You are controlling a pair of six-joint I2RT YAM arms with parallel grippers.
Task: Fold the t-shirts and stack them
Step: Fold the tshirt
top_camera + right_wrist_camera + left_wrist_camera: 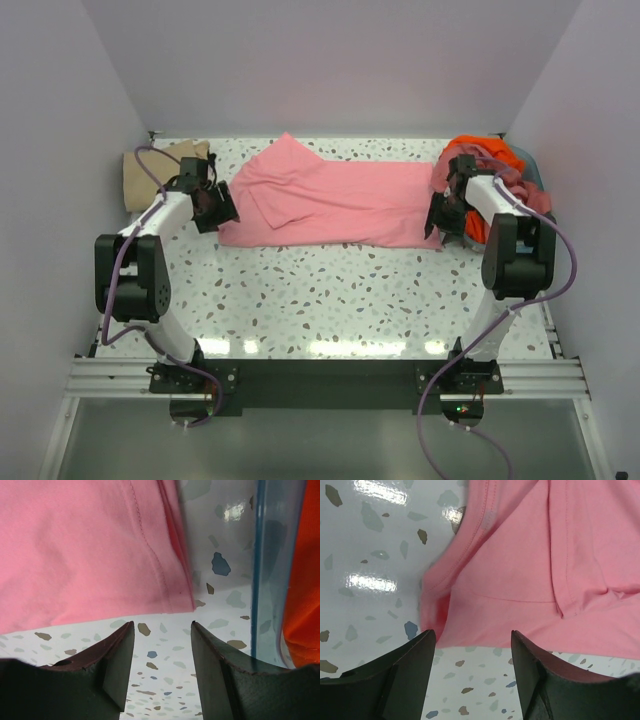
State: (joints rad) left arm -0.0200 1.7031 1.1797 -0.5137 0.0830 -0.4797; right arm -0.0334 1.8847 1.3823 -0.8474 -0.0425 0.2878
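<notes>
Your left hand point(472, 637) spread and empty at 9 o'clock of the pink shirt point(330, 200); right hand point(162, 627) spread, empty at 3 o'clock by the basket point(270, 555)

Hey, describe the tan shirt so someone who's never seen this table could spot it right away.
Look at the speckled table, then its far left corner, just beyond the left hand. The tan shirt lies there, the only beige cloth; the pink shirt is spread mid-table and the orange shirt is piled at the far right.
</notes>
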